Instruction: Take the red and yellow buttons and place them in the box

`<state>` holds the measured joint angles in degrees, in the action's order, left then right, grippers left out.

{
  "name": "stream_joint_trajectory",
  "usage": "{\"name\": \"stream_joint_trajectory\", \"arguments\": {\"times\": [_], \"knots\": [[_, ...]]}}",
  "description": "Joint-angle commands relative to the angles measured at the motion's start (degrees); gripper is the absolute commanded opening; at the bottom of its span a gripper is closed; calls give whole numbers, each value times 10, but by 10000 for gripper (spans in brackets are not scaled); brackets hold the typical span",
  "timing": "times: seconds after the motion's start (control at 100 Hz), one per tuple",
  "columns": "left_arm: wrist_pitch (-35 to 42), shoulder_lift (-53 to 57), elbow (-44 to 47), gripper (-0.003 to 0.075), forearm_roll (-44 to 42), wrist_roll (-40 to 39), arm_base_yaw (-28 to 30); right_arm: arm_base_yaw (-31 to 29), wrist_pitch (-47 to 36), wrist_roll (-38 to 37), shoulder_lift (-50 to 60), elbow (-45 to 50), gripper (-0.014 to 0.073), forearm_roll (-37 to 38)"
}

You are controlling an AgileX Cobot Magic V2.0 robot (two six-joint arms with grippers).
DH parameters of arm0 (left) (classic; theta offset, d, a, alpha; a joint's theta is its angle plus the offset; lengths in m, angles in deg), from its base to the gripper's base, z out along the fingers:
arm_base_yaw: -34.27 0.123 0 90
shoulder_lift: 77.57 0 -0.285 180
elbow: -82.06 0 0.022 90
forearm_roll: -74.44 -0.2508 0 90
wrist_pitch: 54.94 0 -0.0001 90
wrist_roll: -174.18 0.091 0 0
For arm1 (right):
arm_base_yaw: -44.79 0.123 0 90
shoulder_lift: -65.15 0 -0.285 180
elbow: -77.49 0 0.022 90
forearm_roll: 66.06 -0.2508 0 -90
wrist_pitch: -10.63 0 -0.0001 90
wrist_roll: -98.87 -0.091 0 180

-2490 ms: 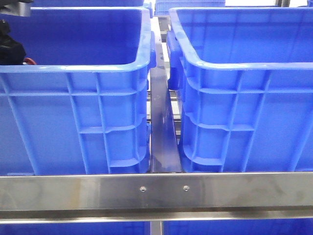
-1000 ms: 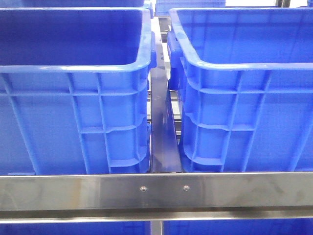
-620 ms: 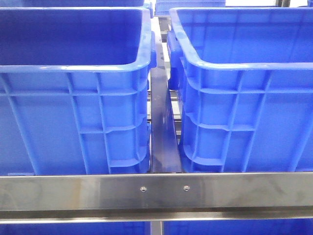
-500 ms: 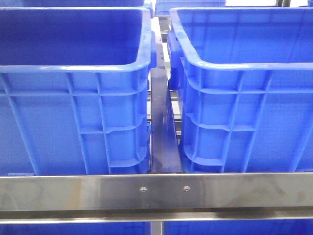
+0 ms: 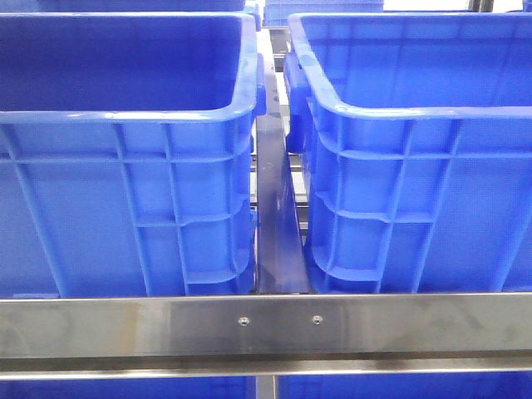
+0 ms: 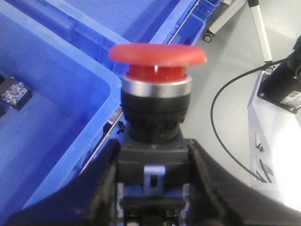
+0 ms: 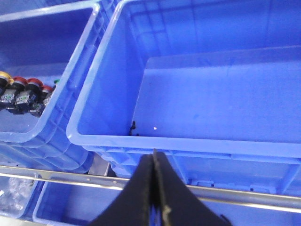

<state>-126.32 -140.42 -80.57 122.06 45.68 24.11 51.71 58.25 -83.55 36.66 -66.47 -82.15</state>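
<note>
In the left wrist view my left gripper [image 6: 153,175] is shut on the black body of a red button [image 6: 157,54], a mushroom-head push switch with a silver collar. It is held upright above the outer rim of a blue crate [image 6: 106,87] and the grey floor. More buttons lie in a row in the left crate [image 7: 70,80] in the right wrist view, one with a yellow cap [image 7: 3,77], others red [image 7: 26,84]. My right gripper [image 7: 154,162] is shut and empty, in front of the near wall of the empty right crate [image 7: 188,145]. Neither gripper shows in the front view.
The front view is filled by two deep blue crates, left [image 5: 125,116] and right [image 5: 416,112], with a narrow gap [image 5: 274,208] between them and a steel rail [image 5: 266,324] in front. A black cable [image 6: 217,110] and a white stand [image 6: 277,136] are on the floor.
The left arm's dark tip with a red piece, seen inside the left crate at the front view's left edge 2.5 s ago, has left that view. Nothing moved in the last second.
</note>
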Motion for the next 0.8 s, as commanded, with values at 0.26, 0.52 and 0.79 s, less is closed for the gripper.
{"name": "stream_joint_trajectory", "arguments": {"times": [0.26, 0.52, 0.79], "knots": [[-13, 2, -13, -19, 31, 1, -4, 0, -52, 84, -56, -19, 613, -213], [-13, 2, -13, -19, 31, 1, -4, 0, 20, 362, -167, -19, 613, -585], [-13, 2, -13, -19, 31, 1, -4, 19, 70, 484, -275, -19, 613, -727]]}}
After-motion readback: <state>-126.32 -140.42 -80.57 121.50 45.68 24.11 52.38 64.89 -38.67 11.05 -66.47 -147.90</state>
